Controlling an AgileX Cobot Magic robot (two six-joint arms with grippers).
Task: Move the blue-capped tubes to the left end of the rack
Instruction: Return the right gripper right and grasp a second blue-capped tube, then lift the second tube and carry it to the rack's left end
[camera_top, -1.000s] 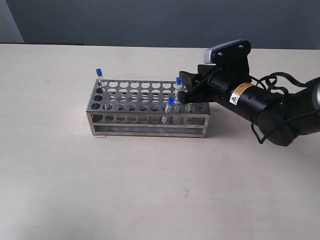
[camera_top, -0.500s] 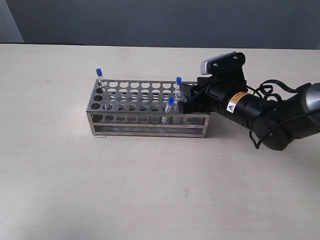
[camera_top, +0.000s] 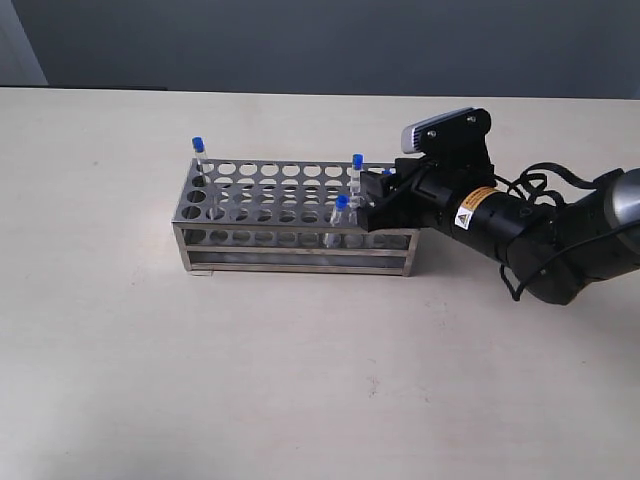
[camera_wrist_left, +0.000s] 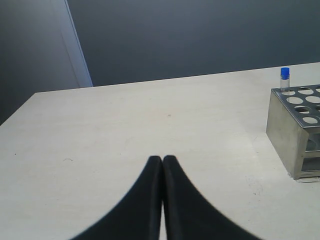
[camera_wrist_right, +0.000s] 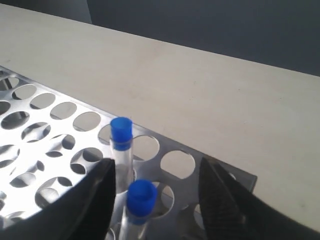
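Several thin, clear blue-capped tubes (camera_top: 357, 163) stand in the shiny perforated rack (camera_top: 290, 232).

Even, soft light lies on the pale worktop (camera_top: 300, 380); the steel rack (camera_top: 295, 215) casts only a thin, faint shadow along its near foot; the rack's top plate flares white in the right wrist view; over it the right pincer (camera_wrist_right: 157, 200) looks soft, out of focus.
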